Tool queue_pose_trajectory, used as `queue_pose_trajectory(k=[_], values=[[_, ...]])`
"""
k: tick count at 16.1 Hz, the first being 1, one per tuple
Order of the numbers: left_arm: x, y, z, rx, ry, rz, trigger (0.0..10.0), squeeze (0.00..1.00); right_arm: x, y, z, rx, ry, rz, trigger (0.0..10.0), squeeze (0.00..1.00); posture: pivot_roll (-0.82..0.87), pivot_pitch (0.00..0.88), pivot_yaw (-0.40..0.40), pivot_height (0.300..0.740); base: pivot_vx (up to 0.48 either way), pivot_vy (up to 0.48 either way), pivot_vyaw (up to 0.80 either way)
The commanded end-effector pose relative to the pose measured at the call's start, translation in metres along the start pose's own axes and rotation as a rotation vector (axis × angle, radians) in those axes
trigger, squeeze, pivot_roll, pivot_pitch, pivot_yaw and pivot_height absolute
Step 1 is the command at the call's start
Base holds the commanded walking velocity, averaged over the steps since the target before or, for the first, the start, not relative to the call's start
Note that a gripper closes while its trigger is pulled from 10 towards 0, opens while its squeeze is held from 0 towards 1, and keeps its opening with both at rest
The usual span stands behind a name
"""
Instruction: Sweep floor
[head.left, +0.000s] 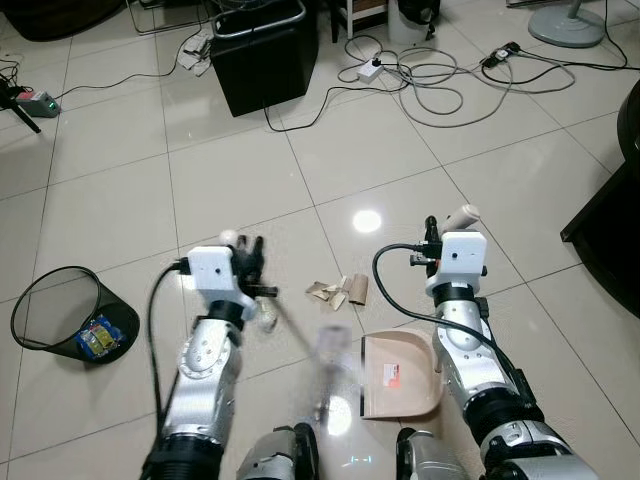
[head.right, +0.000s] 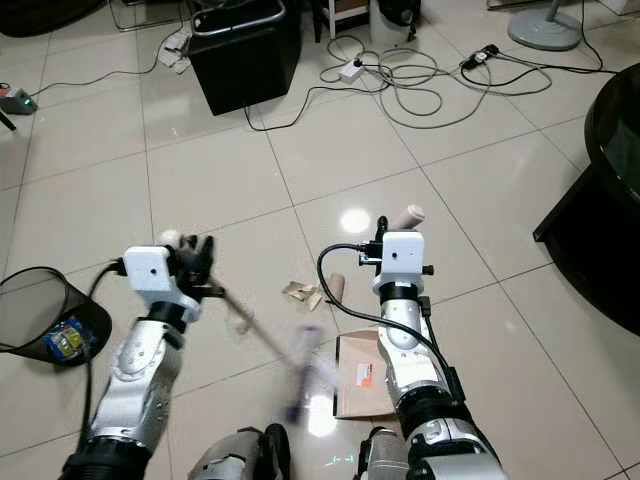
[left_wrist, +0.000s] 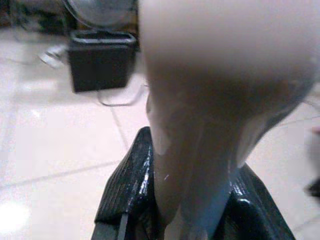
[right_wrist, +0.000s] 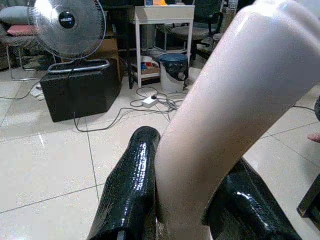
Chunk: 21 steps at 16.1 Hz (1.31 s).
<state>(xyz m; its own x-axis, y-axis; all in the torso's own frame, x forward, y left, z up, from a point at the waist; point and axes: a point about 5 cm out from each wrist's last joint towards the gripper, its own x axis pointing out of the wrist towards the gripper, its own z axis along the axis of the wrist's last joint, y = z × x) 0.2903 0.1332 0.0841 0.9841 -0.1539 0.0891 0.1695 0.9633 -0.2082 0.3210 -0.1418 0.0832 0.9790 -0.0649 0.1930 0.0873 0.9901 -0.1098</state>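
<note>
On the tiled floor (head.left: 120, 130), left gripper (head.left: 250, 262) clamped on the brush (head.left: 322, 372) should drag paper scraps (head.left: 338, 290) toward the dustpan (head.left: 400, 375), whose handle the right gripper (head.left: 437, 232) clamps steady.

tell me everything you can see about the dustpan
The dustpan is beige, plastic-looking, flat on the tiled floor with a red-and-white label inside. Its open mouth faces left, the brown paper scraps lying apart from it. Its pale handle rises to the right gripper, whose jaws are shut on it.
</note>
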Motion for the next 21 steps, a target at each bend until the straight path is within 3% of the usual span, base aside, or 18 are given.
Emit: queue_pose_trajectory(k=[1, 3, 6, 10, 12, 15, 17, 19, 20, 21], values=[[-0.003, 0.0, -0.005, -0.021, 0.034, -0.013, 10.0, 0.0, -0.005, 0.001, -0.007, 0.004, 0.036, -0.005, 10.0, 0.0, 0.04, 0.232, 0.133, 0.74, 0.0, 0.0, 0.0], [-0.001, -0.01, -0.002, -0.152, 0.029, -0.065, 10.0, 0.0, -0.004, -0.002, -0.008, 0.002, 0.041, -0.013, 10.0, 0.0, 0.03, 0.217, 0.127, 0.74, 0.0, 0.0, 0.0], [0.005, -0.012, 0.004, -0.197, 0.004, -0.096, 10.0, 0.0, -0.001, -0.008, -0.009, 0.011, 0.046, -0.031, 10.0, 0.0, 0.02, 0.189, 0.117, 0.74, 0.0, 0.0, 0.0], [0.025, -0.006, 0.04, -0.025, -0.142, -0.163, 10.0, 0.0, -0.003, -0.026, -0.006, 0.064, 0.018, -0.07, 10.0, 0.0, -0.01, 0.124, 0.094, 0.74, 0.0, 0.0, 0.0], [0.032, 0.002, 0.07, 0.065, -0.237, -0.23, 10.0, 0.0, -0.004, -0.037, -0.004, 0.081, -0.005, -0.07, 10.0, 0.0, -0.02, 0.09, 0.075, 0.74, 0.0, 0.0, 0.0], [0.036, 0.016, 0.083, 0.075, -0.256, -0.236, 10.0, 0.0, -0.004, -0.046, 0.0, 0.138, -0.016, -0.085, 10.0, 0.0, -0.03, 0.052, 0.059, 0.74, 0.0, 0.0, 0.0], [0.037, 0.033, 0.086, 0.131, -0.23, -0.18, 10.0, 0.0, 0.003, -0.053, 0.009, 0.204, -0.021, -0.091, 10.0, 0.0, -0.03, 0.037, 0.053, 0.74, 0.0, 0.0, 0.0], [0.036, 0.059, 0.088, 0.187, -0.18, -0.042, 10.0, 0.0, 0.02, -0.062, 0.041, 0.228, -0.087, -0.075, 10.0, 0.0, -0.05, 0.021, 0.044, 0.74, 0.0, 0.0, 0.0], [0.035, 0.062, 0.089, 0.195, -0.183, -0.03, 10.0, 0.0, 0.023, -0.063, 0.047, 0.23, -0.102, -0.075, 10.0, 0.0, -0.06, 0.019, 0.043, 0.74, 0.0, 0.0, 0.0], [0.032, 0.067, 0.089, 0.238, -0.166, 0.005, 10.0, 0.0, 0.031, -0.066, 0.068, 0.26, -0.149, -0.065, 10.0, 0.0, -0.05, 0.008, 0.032, 0.74, 0.0, 0.0, 0.8]])
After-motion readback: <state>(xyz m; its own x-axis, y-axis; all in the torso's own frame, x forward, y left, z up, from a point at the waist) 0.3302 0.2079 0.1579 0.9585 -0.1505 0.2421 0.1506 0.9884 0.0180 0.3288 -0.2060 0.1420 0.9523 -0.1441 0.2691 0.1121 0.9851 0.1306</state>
